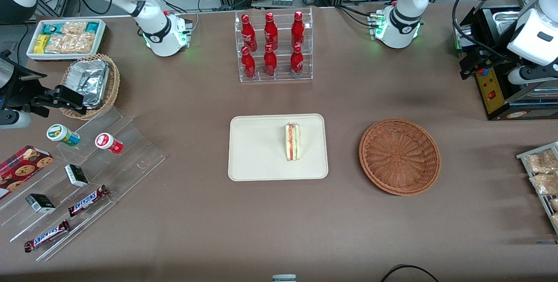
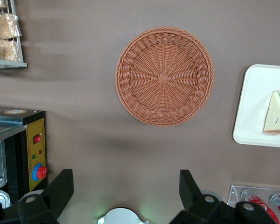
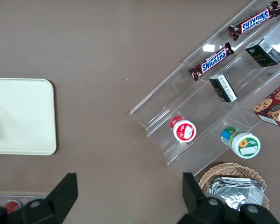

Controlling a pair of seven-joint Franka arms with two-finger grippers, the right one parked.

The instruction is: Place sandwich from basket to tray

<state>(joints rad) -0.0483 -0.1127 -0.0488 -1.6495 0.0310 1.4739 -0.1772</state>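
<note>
The sandwich (image 1: 292, 141) lies on the cream-white tray (image 1: 257, 151) at the middle of the table, its red, green and white layers facing up. The reddish-brown wicker basket (image 1: 399, 156) sits beside the tray, toward the working arm's end, and is empty. My left gripper (image 1: 475, 65) hangs high above the table near the black appliance, farther from the front camera than the basket. In the left wrist view the gripper (image 2: 126, 176) is open and empty, well apart from the basket (image 2: 164, 75), the tray (image 2: 254, 107) and the sandwich (image 2: 276, 114).
A clear rack of red bottles (image 1: 273, 46) stands farther from the front camera than the tray. A black appliance with a yellow panel (image 1: 497, 86) and a wire rack of snack packets (image 1: 542, 177) sit at the working arm's end. A stepped acrylic shelf (image 1: 87, 173) and a tan foil-packet basket (image 1: 91, 83) lie toward the parked arm's end.
</note>
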